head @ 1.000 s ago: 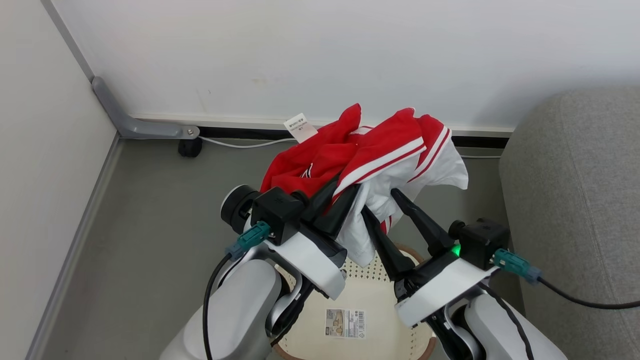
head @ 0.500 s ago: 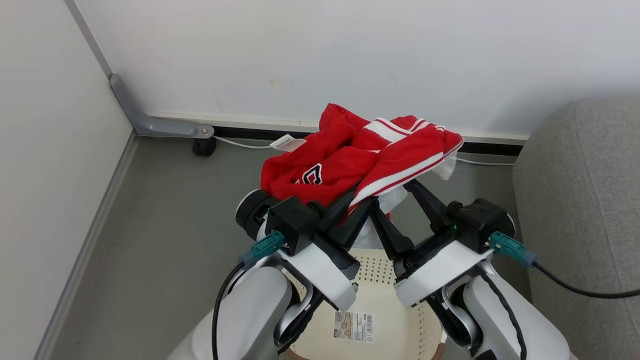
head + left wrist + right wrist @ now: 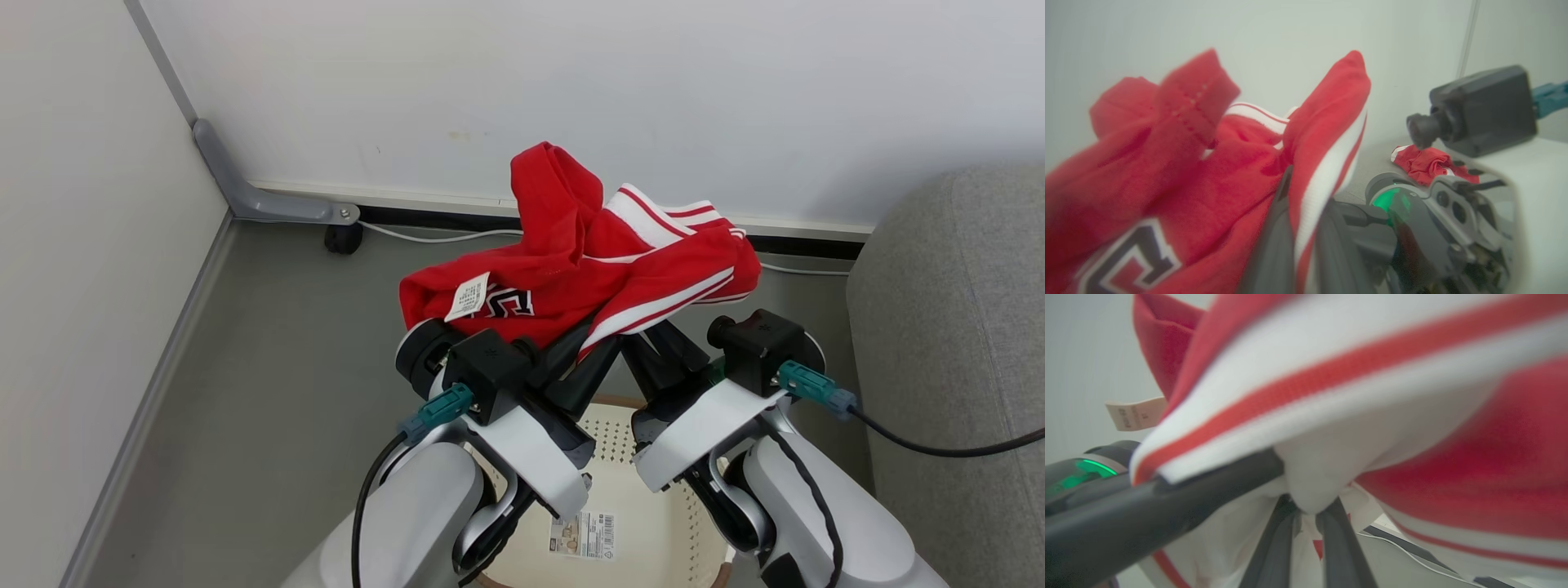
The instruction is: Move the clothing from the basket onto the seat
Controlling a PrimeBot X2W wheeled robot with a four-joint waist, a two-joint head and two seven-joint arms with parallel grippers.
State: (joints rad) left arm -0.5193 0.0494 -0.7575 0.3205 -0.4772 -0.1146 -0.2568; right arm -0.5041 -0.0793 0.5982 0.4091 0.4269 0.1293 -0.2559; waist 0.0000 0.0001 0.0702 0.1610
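- Clothing, a red bundle with white stripes and a number print, hangs lifted clear above the basket, draped over both grippers.
- Left gripper, over the basket's far rim, is clamped on a red-and-white fold.
- Right gripper, beside it above the same rim, pinches white fabric between fingers drawn close together.
- The basket's floor carries a sticker.
- Seat stands just right of the basket.
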